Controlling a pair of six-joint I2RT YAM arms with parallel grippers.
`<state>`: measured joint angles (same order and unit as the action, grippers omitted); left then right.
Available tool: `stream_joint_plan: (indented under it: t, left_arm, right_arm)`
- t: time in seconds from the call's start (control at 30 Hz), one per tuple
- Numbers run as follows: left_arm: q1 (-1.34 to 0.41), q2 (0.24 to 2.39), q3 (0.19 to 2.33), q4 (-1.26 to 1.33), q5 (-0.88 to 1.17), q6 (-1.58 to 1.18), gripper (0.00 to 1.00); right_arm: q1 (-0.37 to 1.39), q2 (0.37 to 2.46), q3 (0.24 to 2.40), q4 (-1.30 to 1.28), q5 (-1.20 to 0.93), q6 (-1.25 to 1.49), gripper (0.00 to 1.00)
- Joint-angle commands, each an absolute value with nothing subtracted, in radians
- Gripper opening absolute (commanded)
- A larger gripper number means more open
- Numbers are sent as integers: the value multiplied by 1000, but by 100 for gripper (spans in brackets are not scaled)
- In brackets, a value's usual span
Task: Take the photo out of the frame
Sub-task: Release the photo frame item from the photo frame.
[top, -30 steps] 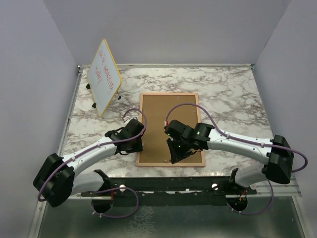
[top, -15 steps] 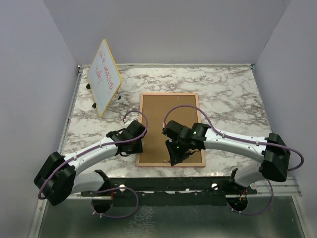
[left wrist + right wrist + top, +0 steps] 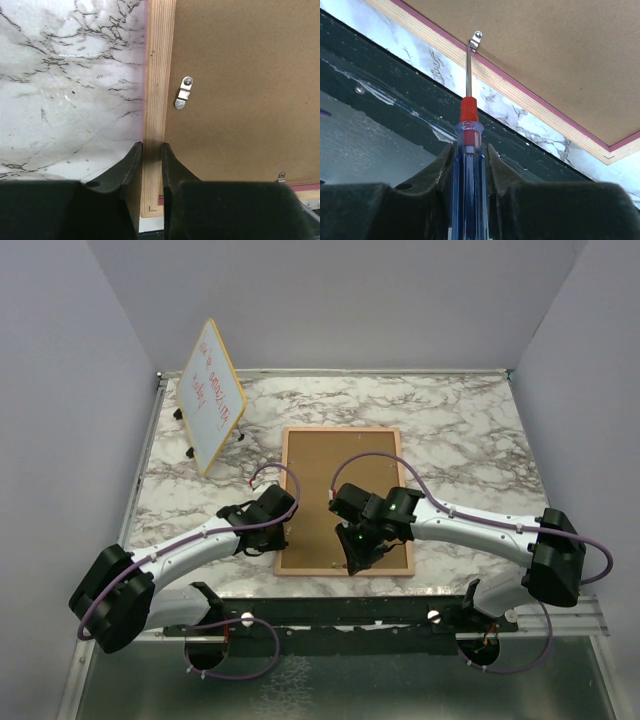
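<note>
Top external view: a rectangular frame (image 3: 345,475) lies back-up, flat on the middle of a white marble-patterned table (image 3: 470,430) with grey veins. Its back is matte brown fibreboard, bordered by a pale plywood rail (image 3: 156,75) with a thin pink outer edge. Its picture side is hidden. Well apart, at the far left corner, a yellow-edged whiteboard (image 3: 212,395) with red writing stands tilted on small black feet.

The left gripper (image 3: 278,530) sits at the frame's left edge near the near corner. In the left wrist view, its two black curved fingers (image 3: 131,165) are closed on the rail, one outside the frame and one on the fibreboard. A small flat silver clip (image 3: 183,92), held by a screw, lies on the fibreboard just beside the rail.

The right gripper (image 3: 360,555) is over the frame's near edge. In the right wrist view, it clamps a screwdriver (image 3: 468,120) with a clear blue handle, red collar and thin steel shaft. The tip touches another metal clip (image 3: 476,39) at that edge.
</note>
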<state>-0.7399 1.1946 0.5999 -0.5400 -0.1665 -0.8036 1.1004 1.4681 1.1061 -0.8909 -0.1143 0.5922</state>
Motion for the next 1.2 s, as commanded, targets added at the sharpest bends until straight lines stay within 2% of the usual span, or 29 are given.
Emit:
stream_joint_plan:
  t: [0.0,0.2,0.6,0.9,1.17]
  left_arm:
    - [-743,1216,570,-528,-183,-807,10]
    - [-743,1220,571,-525,-183,-804,0]
    - [-743,1216,571,-523,-186,-801,0]
    - [-744,1203,570,-520,-182,-796,0]
    - [-744,1194,570,-520,-181,-795,0]
  right_arm:
    - [1108,1469,1124,-999,-91,562,1]
    - [1108,1460,1135,-1029,-44,581,1]
    - [1108,1466,1160,-1063,20,590,1]
    - [1108,1472,1150,-942,-150,543,1]
    - [1108,1508,1156,-946,-158,518,1]
